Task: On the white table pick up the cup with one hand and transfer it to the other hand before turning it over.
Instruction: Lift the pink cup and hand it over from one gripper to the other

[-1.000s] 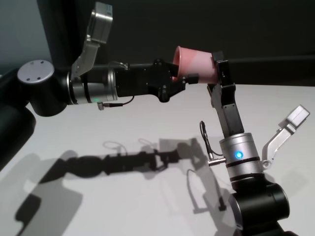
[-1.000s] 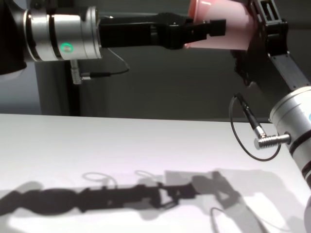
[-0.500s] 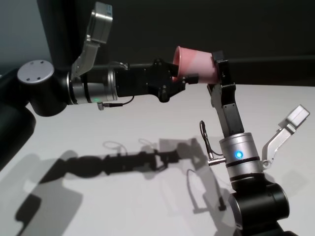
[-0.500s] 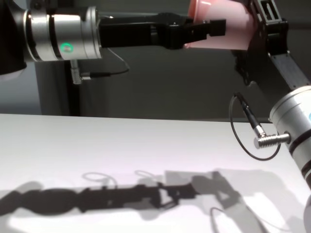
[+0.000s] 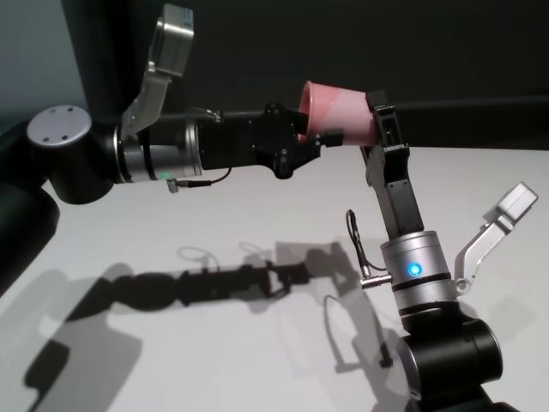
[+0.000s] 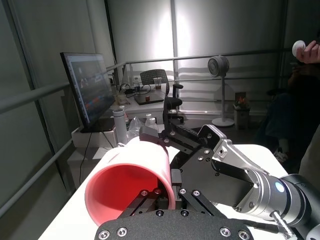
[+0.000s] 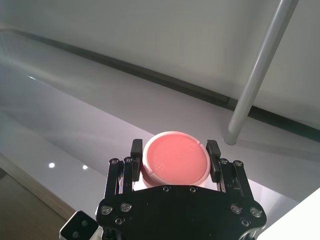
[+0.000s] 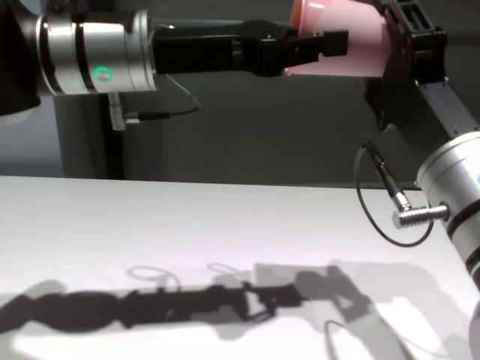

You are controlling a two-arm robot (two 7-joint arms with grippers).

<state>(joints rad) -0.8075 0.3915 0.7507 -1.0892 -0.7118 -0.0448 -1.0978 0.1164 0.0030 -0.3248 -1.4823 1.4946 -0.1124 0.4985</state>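
Head view: both arms are meeting high above the tabletop [image 5: 214,215] for the handover. Left gripper [image 5: 322,137] jaws are clamped on the pink cup's [image 5: 339,112] rim; right gripper [image 7: 172,160] jaws are hugging its base, still closing, so the left can't let go safely yet.

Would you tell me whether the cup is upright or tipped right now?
Tipped on its side: the cup is held in the air, rim toward the left gripper.

Monitor [image 6: 86,85], office chair [image 6: 159,86], standing fan [image 6: 218,67] in front of railing [image 6: 200,56].
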